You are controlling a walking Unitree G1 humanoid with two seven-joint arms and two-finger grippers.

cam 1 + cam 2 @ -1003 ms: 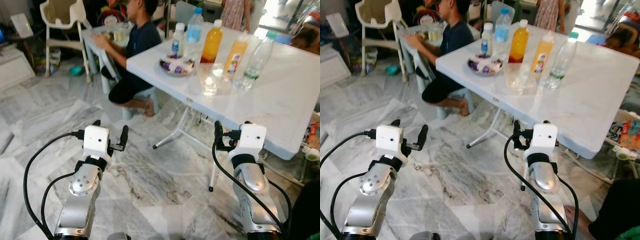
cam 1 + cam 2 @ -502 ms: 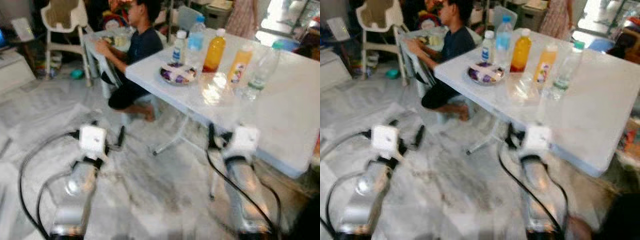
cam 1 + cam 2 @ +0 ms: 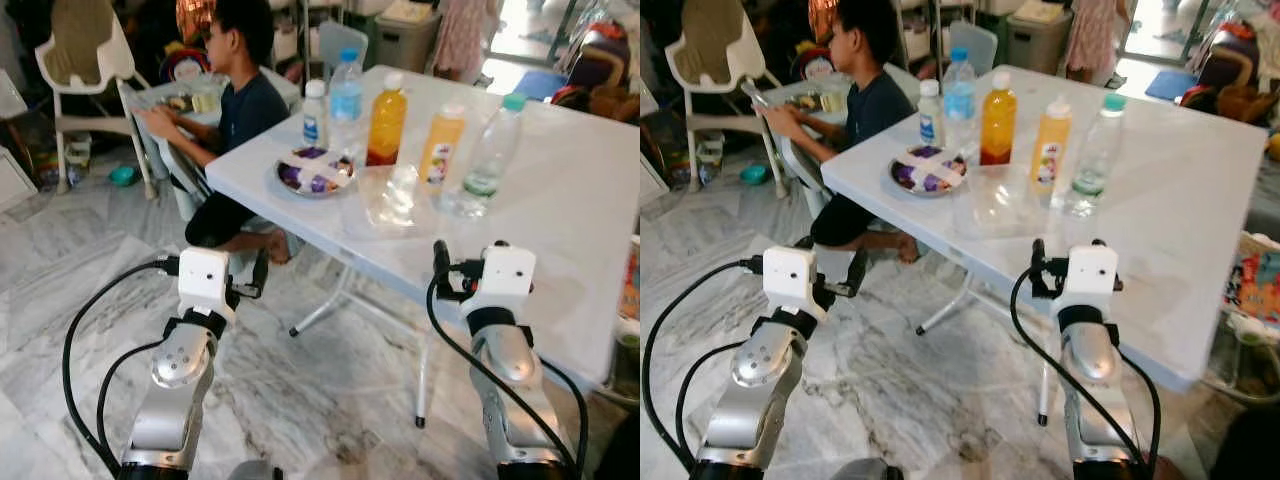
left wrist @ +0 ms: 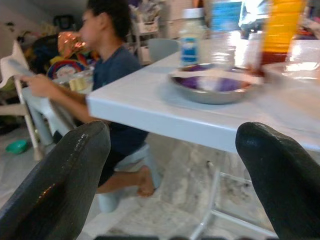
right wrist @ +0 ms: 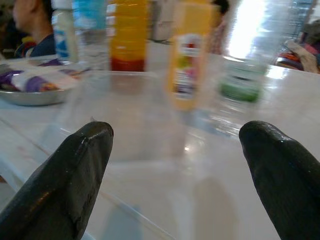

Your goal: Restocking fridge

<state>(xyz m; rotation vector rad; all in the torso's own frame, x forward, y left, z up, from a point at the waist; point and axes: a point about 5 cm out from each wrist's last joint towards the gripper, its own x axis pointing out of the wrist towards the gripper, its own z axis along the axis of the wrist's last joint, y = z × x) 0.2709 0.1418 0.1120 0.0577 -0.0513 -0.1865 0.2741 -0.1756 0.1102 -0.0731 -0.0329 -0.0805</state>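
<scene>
Approach phase, nothing picked yet. Bottles (image 3: 998,118) stand in a row near the table's (image 3: 1200,240) far-left corner, plate (image 3: 925,170) beside them. Right gripper (image 3: 1065,265) at the near edge, fingers wide, empty. Left gripper (image 3: 830,275) short of the table, also wide. Suggest closing in squarely, then reaching over the clear tub (image 3: 990,205) without clipping it.

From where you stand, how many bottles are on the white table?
5, in a row behind the plate: small white bottle, blue-labelled water bottle, orange juice bottle, yellow juice bottle, clear green-capped bottle. None seems hidden.
</scene>
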